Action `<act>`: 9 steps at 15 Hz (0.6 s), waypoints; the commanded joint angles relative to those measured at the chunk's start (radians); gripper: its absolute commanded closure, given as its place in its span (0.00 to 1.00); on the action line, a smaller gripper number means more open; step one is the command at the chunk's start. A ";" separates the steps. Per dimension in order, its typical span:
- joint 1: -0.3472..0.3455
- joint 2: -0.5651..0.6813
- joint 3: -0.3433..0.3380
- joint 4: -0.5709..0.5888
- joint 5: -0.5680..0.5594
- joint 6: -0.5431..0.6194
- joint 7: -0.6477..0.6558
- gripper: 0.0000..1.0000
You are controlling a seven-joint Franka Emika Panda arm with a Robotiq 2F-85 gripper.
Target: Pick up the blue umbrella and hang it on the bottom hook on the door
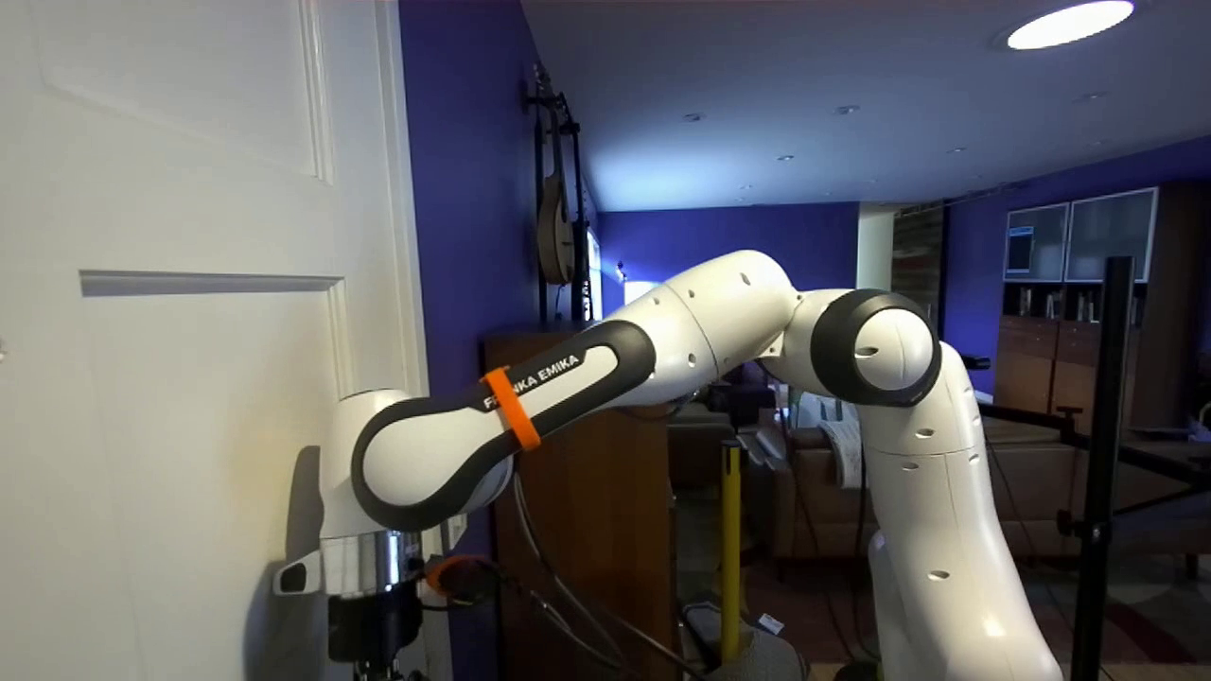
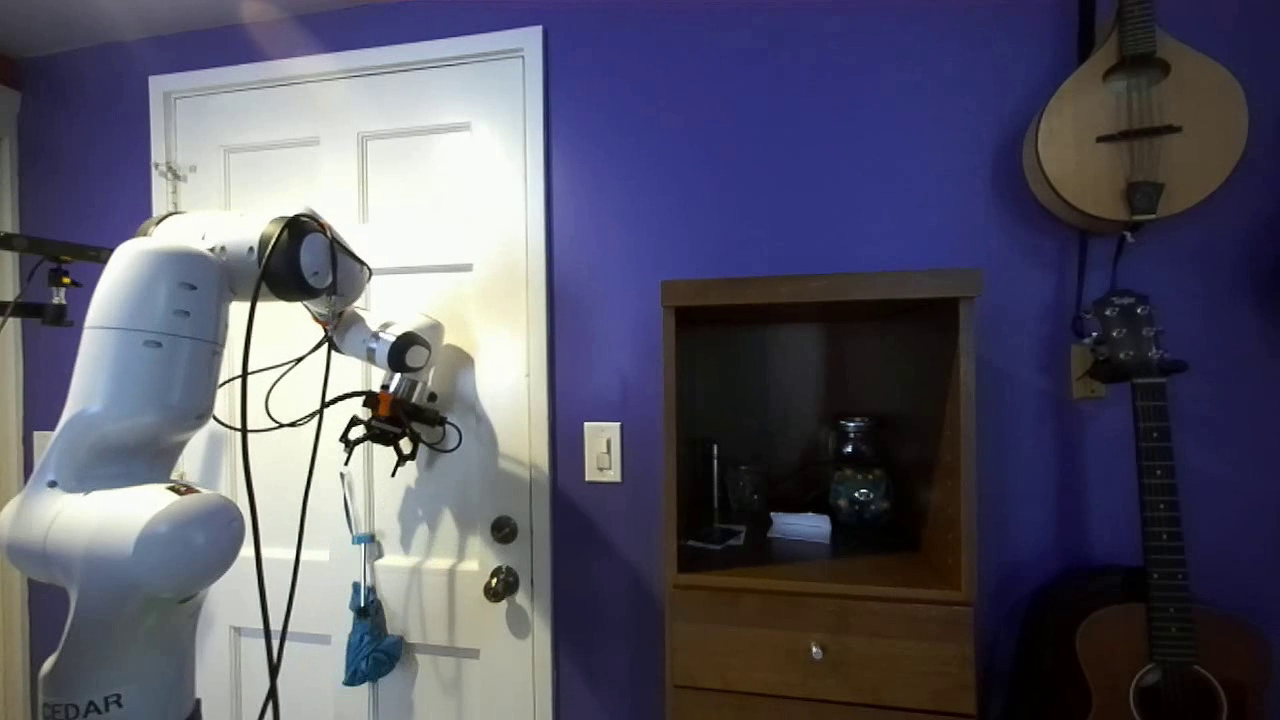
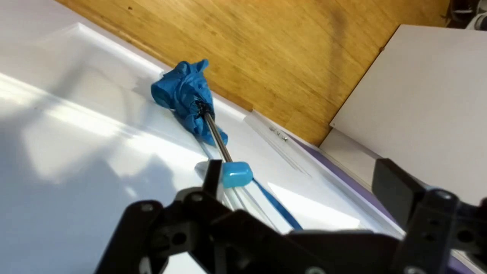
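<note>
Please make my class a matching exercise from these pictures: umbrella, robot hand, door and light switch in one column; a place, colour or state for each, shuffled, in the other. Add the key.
Column one
1. umbrella
2. hand
3. door
4. light switch

Column two
A. wide open
B. on the purple wall, between the door and the cabinet
C. blue, with bunched cloth
D. white, with recessed panels

Right pairs: 1-C, 2-A, 3-D, 4-B

We are holding our gripper [image 2: 370, 468] spread above the blue umbrella [image 2: 371, 645], which is hanging canopy-down in front of the door [image 2: 470, 310]. Past a light switch [image 2: 603, 452], we are seeing a brown wooden cabinet [image 2: 755, 642] with a dark jar [image 2: 860, 488] sitting inside.
</note>
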 commanded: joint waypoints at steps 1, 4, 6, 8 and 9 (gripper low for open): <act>0.009 -0.100 0.000 -0.025 -0.028 0.028 0.053 0.00; 0.013 -0.166 -0.002 -0.042 -0.014 0.038 0.088 0.00; 0.017 -0.213 -0.005 -0.059 -0.022 0.043 0.121 0.00; 0.020 -0.261 -0.008 -0.080 -0.029 0.046 0.144 0.00; 0.020 -0.288 -0.009 -0.091 -0.037 0.043 0.158 0.00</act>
